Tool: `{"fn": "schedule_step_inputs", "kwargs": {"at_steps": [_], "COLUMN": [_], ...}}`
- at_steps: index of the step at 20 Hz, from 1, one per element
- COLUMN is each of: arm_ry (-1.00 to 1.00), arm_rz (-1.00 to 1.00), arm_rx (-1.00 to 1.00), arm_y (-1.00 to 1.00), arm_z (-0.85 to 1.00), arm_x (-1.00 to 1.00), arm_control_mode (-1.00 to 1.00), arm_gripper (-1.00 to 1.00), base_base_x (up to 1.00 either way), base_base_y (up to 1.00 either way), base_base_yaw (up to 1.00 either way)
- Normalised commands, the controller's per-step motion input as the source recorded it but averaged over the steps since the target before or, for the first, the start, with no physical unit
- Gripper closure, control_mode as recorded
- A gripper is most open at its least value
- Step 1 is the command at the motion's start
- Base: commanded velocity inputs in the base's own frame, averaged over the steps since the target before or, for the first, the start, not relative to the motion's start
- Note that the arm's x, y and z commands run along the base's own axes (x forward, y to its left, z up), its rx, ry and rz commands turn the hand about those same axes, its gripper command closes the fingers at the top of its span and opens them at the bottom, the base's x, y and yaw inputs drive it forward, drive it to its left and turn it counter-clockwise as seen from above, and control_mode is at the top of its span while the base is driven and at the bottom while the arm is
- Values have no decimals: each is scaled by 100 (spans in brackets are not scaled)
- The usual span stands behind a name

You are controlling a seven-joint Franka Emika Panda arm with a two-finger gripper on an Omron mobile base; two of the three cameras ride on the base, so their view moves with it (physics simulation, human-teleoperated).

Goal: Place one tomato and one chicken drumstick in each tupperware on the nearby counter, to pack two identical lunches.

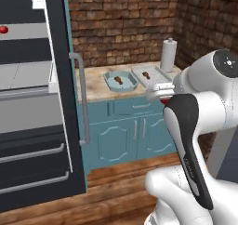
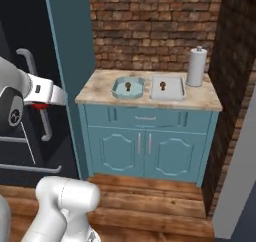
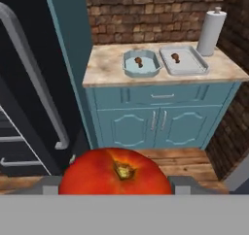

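Tool (image 3: 115,193) pinching tomato (image 3: 115,172). Carry level toward bench (image 3: 104,71), lower gently into left tupperware (image 3: 141,64) (drumstick (image 3: 139,61) already inside), then release slowly.

ahead: we see open air to the counter (image 3: 109,71) | left: fridge door (image 3: 29,83) and its handle (image 3: 36,78) block | far right: paper towel roll (image 3: 211,27) stands beside the trays (image 3: 187,69)
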Motion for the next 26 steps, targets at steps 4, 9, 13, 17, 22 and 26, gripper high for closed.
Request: {"fn": "schedule_step_inputs", "kwargs": {"at_steps": [4, 9, 13, 17, 22, 26], "arm_ry": [0, 0, 0, 0, 0, 0], "arm_rz": [0, 0, 0, 0, 0, 0], "arm_rx": [0, 0, 0, 0, 0, 0], "arm_y": [0, 0, 0, 0, 0, 0], "arm_z": [0, 0, 0, 0, 0, 0], "arm_x": [0, 0, 0, 0, 0, 0], "arm_control_mode": [100, 100, 100, 100, 100, 100], "arm_gripper": [100, 100, 100, 100, 100, 100], "base_base_x": [27, 91, 100, 100, 100, 90], "base_base_y": [-97, -31, 0, 0, 0, 0], "base_base_yaw": [0, 0, 0, 0, 0, 0]}}
